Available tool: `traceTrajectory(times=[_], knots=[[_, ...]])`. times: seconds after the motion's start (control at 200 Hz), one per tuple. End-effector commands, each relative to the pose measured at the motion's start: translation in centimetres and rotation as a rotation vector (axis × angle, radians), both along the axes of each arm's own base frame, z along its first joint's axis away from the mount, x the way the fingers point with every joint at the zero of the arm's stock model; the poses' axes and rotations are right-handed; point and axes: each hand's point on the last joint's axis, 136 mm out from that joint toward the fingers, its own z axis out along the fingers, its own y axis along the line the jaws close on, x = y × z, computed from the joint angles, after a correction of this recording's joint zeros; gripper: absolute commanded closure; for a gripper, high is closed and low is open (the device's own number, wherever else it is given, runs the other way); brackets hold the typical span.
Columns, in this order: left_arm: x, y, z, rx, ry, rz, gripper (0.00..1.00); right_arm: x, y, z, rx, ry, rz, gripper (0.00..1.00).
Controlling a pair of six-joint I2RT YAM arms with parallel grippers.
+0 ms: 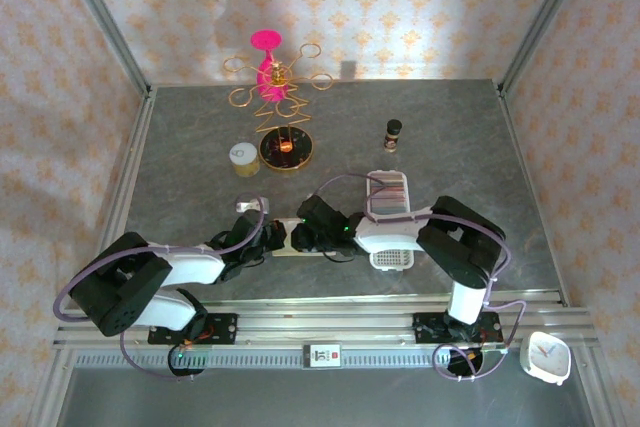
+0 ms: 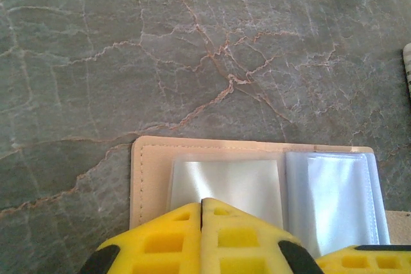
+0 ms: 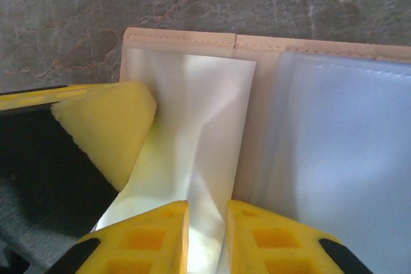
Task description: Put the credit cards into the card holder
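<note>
The beige card holder point(image 2: 151, 165) lies open on the grey stone table, its clear sleeves point(image 2: 225, 181) facing up. My left gripper point(image 2: 202, 201) is shut, its yellow tips pressed together over the left sleeve. My right gripper point(image 3: 207, 213) stands narrowly open, its fingers on either side of a lifted, creased sleeve point(image 3: 199, 133). A left finger point(image 3: 106, 129) rests on that sleeve's edge. From above, both grippers point(image 1: 268, 237) point(image 1: 305, 237) meet over the card holder point(image 1: 284, 245). The credit cards point(image 1: 388, 190) lie in a row in the white tray point(image 1: 392, 259).
At the back stand a gold wire stand, a pink vase-like thing, a round gold base point(image 1: 287, 150), a pale can point(image 1: 243, 157) and a small dark bottle point(image 1: 393, 132). A white clock point(image 1: 545, 355) sits beyond the front rail at the right.
</note>
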Motion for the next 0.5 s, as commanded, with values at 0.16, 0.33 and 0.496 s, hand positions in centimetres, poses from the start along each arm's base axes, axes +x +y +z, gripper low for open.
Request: traceTrajectory(times=[0.16, 0.33, 0.496], knots=[[-2.1, 1.4, -2.4, 0.043, 0.095, 0.004, 0.99, 0.0, -0.8, -1.9, -0.094, 0.037, -0.030, 0.78], [-2.1, 1.4, -2.3, 0.044, 0.093, 0.006, 0.99, 0.7, -2.2, -1.6, -0.166, -0.003, -0.075, 0.77], [-2.0, 1.3, -2.2, 0.042, 0.092, 0.005, 0.99, 0.8, -2.8, -1.5, -0.200, -0.015, -0.080, 0.77]])
